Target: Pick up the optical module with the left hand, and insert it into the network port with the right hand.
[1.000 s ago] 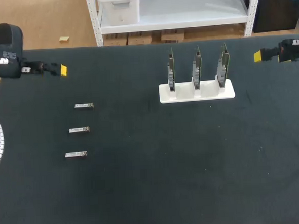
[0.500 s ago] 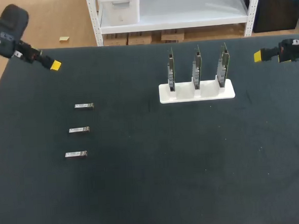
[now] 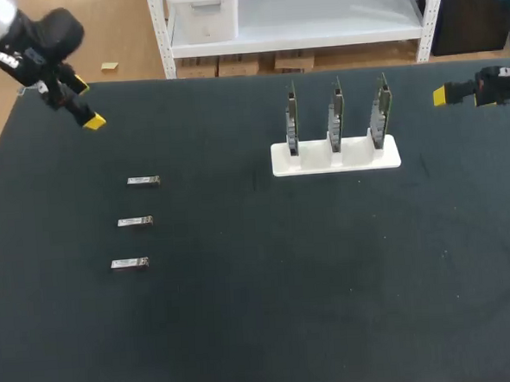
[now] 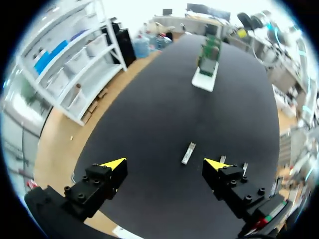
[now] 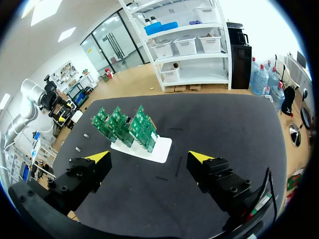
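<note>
**Yellow tips spread wide on the left gripper (image 3: 90, 121), nothing held; the module lies ahead and below**

Obs. 1, direction. Three small silver modules sit in a column on the left half of the black table (image 3: 263, 320), parallel to each other. Their long axes run across the table towards the white stand (image 3: 335, 157). The nearest module (image 3: 143, 180) is the one at the far end of the column. It lies towards the robot and slightly inboard of your left gripper, which hangs over the table's far left corner, apart from all three.

Obs. 2, alignment. In the left wrist view this module (image 4: 188, 153) sits ahead of the gripper (image 4: 164, 164), roughly between the lines of its two fingers. Its long axis points away from the gripper towards the circuit boards (image 4: 209, 52). Judgement: the fingers should close across its narrow width, so little wrist rotation looks needed, mostly a descent.

Obs. 3, which arm. The left arm is clearly the nearer. The right gripper (image 3: 441, 96) is at the table's far right edge, beside the stand and well apart from the modules.

Obs. 4, grippers. Both have their fingers fully apart, are empty and touch nothing. The right wrist view shows the right gripper (image 5: 149, 158) facing the three upright boards (image 5: 127, 127). The ports themselves are too small to make out.

Obs. 5, caution. The other two modules (image 3: 135, 221) lie close in the column, so come down on one only.
</note>
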